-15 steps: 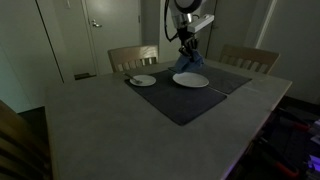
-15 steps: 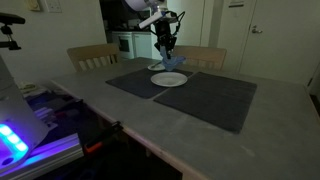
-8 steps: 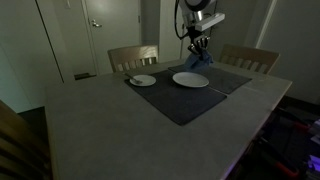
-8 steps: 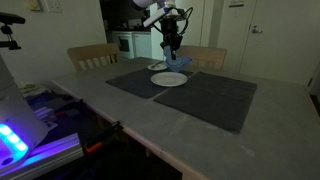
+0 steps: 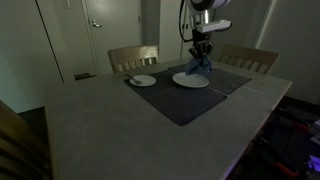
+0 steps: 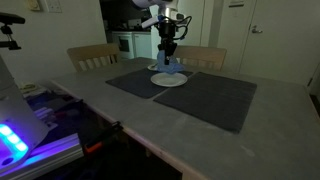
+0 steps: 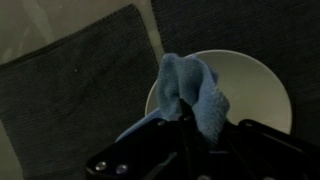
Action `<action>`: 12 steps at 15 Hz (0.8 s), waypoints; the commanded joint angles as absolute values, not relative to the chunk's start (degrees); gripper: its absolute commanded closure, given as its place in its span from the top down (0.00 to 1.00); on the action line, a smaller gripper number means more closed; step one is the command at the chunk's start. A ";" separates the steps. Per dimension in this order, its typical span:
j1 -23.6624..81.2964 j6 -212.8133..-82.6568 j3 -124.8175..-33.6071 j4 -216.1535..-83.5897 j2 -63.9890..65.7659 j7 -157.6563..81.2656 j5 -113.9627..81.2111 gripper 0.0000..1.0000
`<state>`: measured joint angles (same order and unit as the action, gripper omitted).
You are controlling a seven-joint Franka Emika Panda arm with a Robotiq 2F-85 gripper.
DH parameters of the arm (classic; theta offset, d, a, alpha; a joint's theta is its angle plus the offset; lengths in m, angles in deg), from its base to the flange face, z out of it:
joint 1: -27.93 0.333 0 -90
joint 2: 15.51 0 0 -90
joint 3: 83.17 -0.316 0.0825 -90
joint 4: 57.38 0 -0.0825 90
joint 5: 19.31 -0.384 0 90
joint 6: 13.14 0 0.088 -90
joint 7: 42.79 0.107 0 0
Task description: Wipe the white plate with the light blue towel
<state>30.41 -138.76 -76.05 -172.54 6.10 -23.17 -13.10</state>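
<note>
The white plate [image 5: 191, 80] sits on a dark placemat [image 5: 185, 98] at the table's far side; it also shows in an exterior view [image 6: 168, 80] and in the wrist view [image 7: 255, 90]. My gripper [image 5: 201, 52] is shut on the light blue towel [image 5: 202, 66] and holds it hanging just above the plate's far edge. In the wrist view the towel [image 7: 190, 90] hangs from the jaws [image 7: 190, 120] over the plate's left part. It shows as well in an exterior view [image 6: 170, 65] under the gripper [image 6: 167, 46].
A smaller white plate [image 5: 142, 80] with a utensil lies on the same placemat, to the left. A second placemat [image 6: 210, 98] lies beside it. Wooden chairs [image 5: 133, 58] [image 5: 249, 58] stand behind the table. A door [image 5: 100, 30] is at the back.
My gripper has carried the towel a little sideways and slightly down; the towel now hangs over the plate's edge.
</note>
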 commanded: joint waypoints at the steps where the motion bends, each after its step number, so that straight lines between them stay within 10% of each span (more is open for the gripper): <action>1: 29.90 -146.61 -77.31 -176.88 3.50 -22.54 -15.07 0.02; 12: 30.22 -145.51 -77.03 -174.60 5.58 -22.63 -14.01 0.02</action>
